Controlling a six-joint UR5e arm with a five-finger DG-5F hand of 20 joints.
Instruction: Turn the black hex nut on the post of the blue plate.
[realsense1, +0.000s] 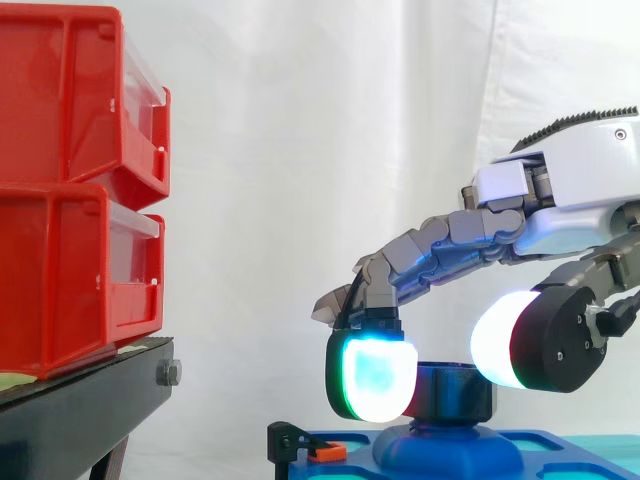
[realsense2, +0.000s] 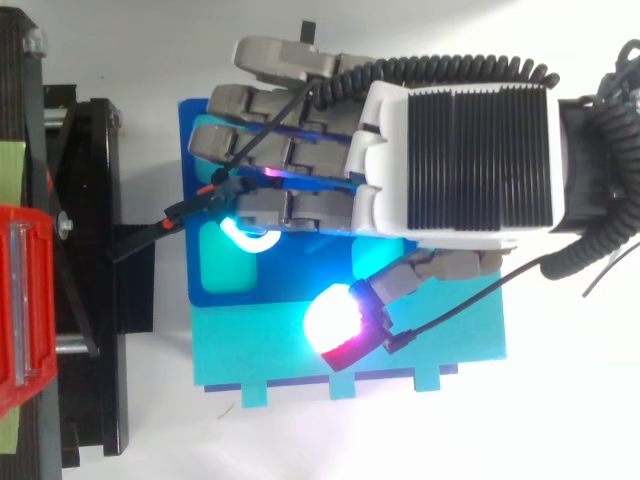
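On the raised post (realsense1: 445, 448) of the blue plate (realsense1: 570, 450), low in the side view, sits the black hex nut (realsense1: 455, 392), w/ the hand (realsense1: 560, 200) curled round it from the right. A cyan-white finger pad (realsense1: 372, 378) is against the nut's left side & the white thumb pad (realsense1: 497, 340) at its upper right. A teal panel (realsense2: 260, 350) adjoins the plate, w/ the black stand (realsense1: 80, 410) nearby to the left carrying two stacked red bins (realsense1: 70, 180).
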